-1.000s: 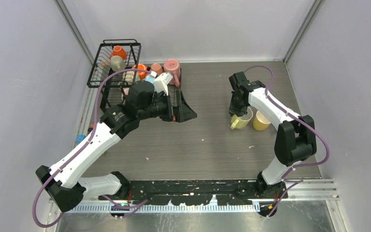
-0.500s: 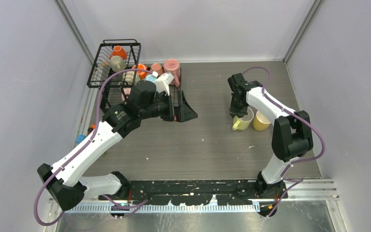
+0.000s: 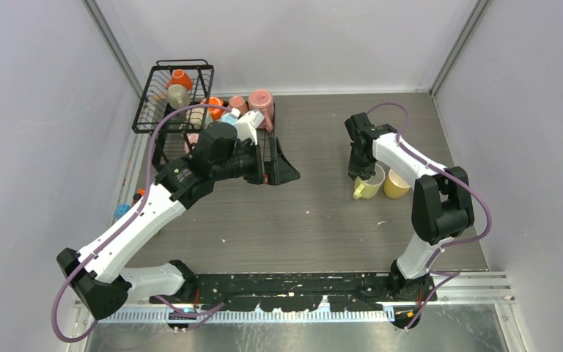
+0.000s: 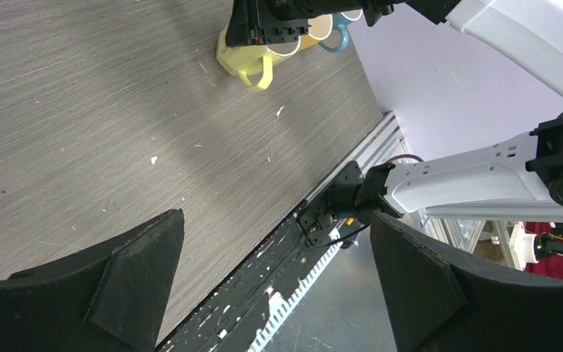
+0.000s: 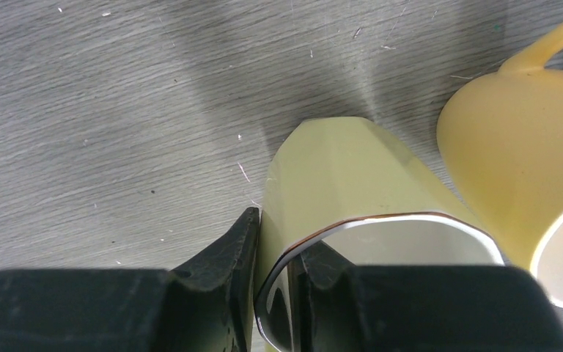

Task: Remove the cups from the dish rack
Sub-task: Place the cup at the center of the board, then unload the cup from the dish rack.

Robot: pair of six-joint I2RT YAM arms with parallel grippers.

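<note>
The dish rack (image 3: 163, 110) sits in the far left corner of the counter (image 3: 300, 220). Its deeper basket part lies hard against the far edge, with the flat tray part below it, reaching out to the right. In the basket an orange cup (image 3: 180, 77) lies beside a beige cup (image 3: 177, 94). On the tray part a second orange cup (image 3: 215, 105), a large pink cup (image 3: 261, 101), a light blue cup (image 3: 229, 117) and a white cup (image 3: 246, 126) crowd together at the far side. The left arm partly covers them from above.

The left hand (image 3: 277, 166) hangs at the right end of the tray with its fingers spread wide and nothing between them. Its own camera looks past the two dark fingertips (image 4: 117, 286) across bare counter toward the near right corner.

Toward the right edge of the counter, about midway between the far and near edges, the right hand (image 3: 359, 173) reaches down onto a pale yellow cup (image 3: 367, 186). The cup stands upright on the counter, mouth up, with its handle pointing to the near left. The wrist view shows the hand pinching the cup's wall, one finger (image 5: 223, 279) against the outside and the other inside the mouth, with the rim between them. Just to its right stands a deeper yellow cup (image 3: 396, 183), also upright. I cannot tell whether the two cups touch.
</note>
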